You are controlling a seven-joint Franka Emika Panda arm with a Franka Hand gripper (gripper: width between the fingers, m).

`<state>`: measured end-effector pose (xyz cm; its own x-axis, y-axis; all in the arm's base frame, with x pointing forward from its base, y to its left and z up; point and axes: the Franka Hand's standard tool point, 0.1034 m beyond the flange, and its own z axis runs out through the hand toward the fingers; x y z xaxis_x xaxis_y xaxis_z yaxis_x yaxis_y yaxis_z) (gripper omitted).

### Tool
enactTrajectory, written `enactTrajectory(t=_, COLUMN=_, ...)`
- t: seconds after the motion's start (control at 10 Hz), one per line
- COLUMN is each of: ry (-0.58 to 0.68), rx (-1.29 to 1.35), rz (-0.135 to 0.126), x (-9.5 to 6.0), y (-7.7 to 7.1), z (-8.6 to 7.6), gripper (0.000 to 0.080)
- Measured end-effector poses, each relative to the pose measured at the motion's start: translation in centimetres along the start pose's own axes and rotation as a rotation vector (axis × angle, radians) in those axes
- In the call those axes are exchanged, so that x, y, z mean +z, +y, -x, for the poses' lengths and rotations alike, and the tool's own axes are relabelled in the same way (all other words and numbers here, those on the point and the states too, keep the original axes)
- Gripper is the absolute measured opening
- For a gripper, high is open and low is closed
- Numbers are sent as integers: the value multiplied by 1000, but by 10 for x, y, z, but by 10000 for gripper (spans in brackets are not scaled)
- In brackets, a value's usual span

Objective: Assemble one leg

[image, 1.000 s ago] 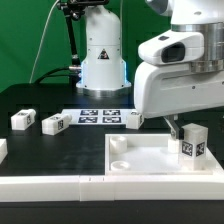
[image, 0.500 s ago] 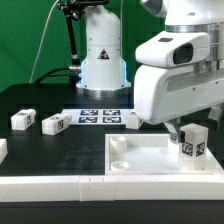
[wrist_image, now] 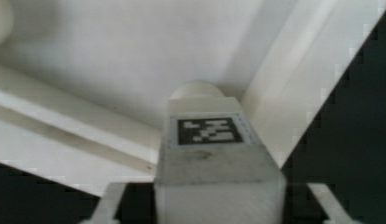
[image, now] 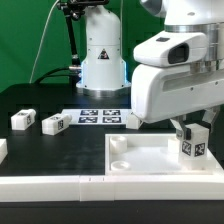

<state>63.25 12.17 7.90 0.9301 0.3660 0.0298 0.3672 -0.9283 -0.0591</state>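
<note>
My gripper (image: 192,133) is shut on a leg (image: 194,144), a small white block with a black-and-white tag. It holds the leg upright over the corner of the large white tray-like part (image: 140,163) at the exterior view's right. In the wrist view the leg (wrist_image: 211,140) stands between my fingers (wrist_image: 119,205), its rounded end against the tray's corner (wrist_image: 101,80). Three more legs lie on the black table: two at the exterior view's left (image: 22,120) (image: 54,124) and one by the arm (image: 131,120).
The marker board (image: 100,116) lies flat behind the tray. The arm's white base (image: 100,60) stands at the back. A long white ledge (image: 50,186) runs along the front, and a white part (image: 2,150) pokes in at the left edge.
The wrist has shifted slightly above the tray corner. The gripper has closed on the leg.
</note>
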Motion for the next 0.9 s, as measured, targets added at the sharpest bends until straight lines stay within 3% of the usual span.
enactTrajectory(t=0.6, ry=15, rx=873, rz=-10, x=-1, y=3, z=-2, gripper=290)
enactTrajectory(t=0.9, ry=13, rx=997, rz=-25, x=-1, y=5, z=-2, gripper=291)
